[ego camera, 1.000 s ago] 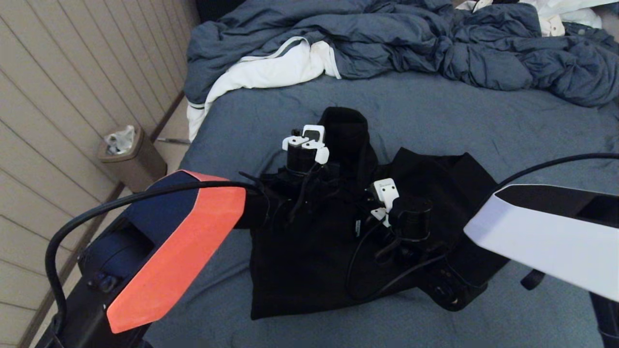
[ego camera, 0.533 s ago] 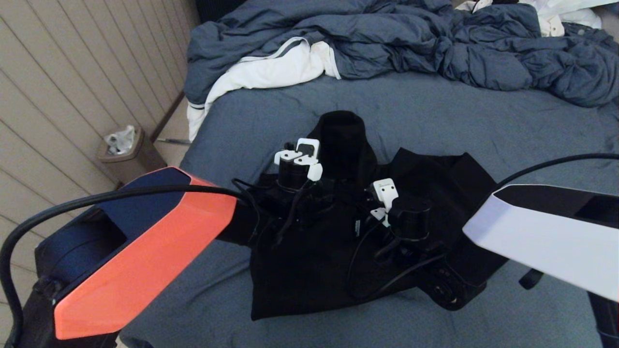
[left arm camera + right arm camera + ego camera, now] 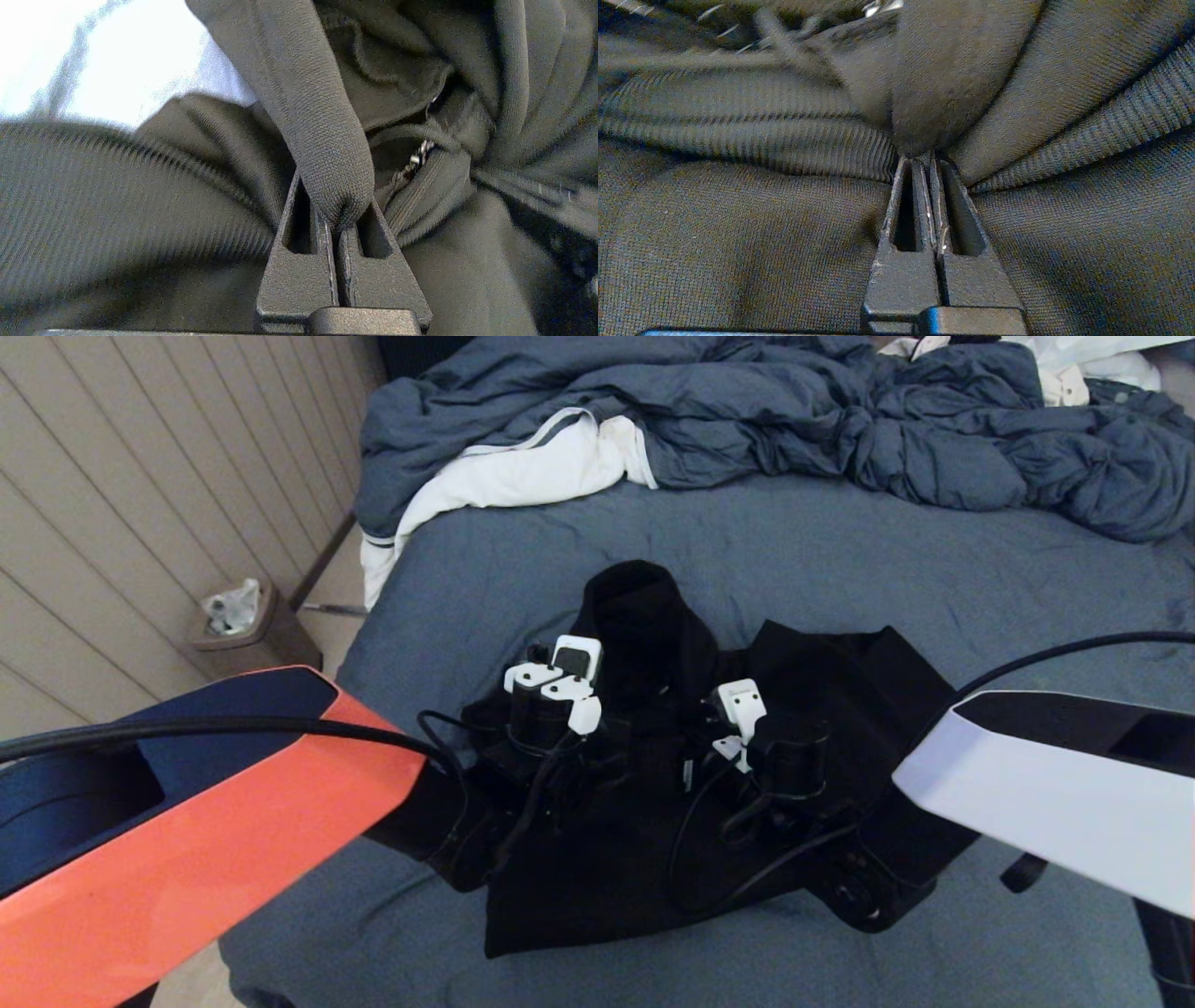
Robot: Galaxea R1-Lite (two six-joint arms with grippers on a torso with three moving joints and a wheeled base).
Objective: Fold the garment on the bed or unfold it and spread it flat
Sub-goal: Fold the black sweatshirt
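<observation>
Dim bluish light, soft grainy wrist views, blown-out white patch

Rumpled duvet [image 3: 840,420], white cloth [image 3: 523,476], bin [image 3: 252,635] (on floor).

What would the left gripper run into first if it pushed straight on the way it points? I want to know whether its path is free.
Not free: the left gripper is shut on a fold of the garment, so it would press straight into that black cloth, probably the bunched hood by the zipper. Depth beyond is unclear.

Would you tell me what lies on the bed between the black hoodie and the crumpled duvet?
Nothing: in the head view only bare slate-blue sheet of the bed separates the hoodie from the duvet.
</observation>
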